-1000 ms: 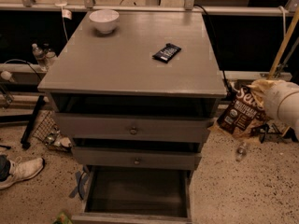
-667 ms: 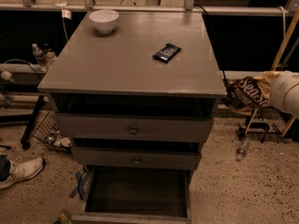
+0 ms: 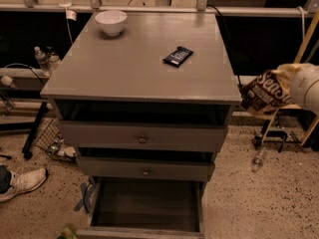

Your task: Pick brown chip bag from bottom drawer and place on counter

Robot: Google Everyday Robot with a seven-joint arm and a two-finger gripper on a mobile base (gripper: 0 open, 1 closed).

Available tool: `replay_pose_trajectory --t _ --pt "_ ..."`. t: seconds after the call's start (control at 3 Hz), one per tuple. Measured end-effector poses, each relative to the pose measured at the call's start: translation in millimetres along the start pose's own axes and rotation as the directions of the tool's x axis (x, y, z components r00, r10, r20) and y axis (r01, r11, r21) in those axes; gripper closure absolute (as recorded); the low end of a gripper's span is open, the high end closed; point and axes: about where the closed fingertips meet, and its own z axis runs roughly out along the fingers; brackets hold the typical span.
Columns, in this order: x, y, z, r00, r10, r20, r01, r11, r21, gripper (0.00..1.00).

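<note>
The brown chip bag [image 3: 261, 91], crinkled with white script lettering, hangs in the air just right of the counter's [image 3: 144, 68] right edge, about level with the top. My gripper [image 3: 284, 81] is at the end of the white arm [image 3: 305, 86] entering from the right edge, and is shut on the bag's right side. The bottom drawer [image 3: 145, 231] is pulled out at the bottom of the view, and its dark interior shows nothing inside. The two upper drawers with round knobs are slightly open.
A small flat black wrapper [image 3: 178, 56] and a white bowl [image 3: 110, 21] sit on the counter. A white shoe [image 3: 22, 181] and wire clutter lie on the floor at left. A water bottle [image 3: 258, 158] and a wooden stand [image 3: 299, 59] are at right.
The arm has lifted the brown chip bag from low beside the cabinet up to counter height, staying to the right of the cabinet.
</note>
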Motion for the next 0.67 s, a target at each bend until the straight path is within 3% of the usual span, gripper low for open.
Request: replay_pose_trajectory --t 0.33,0.67 --pt "-4 -44 3 0.997 -0.075 0.001 0.075 0.9933 0.088 1.0" --pt "-14 -87 7 0.988 -0.155 0.0 0.152 0.972 0.179 1.0"
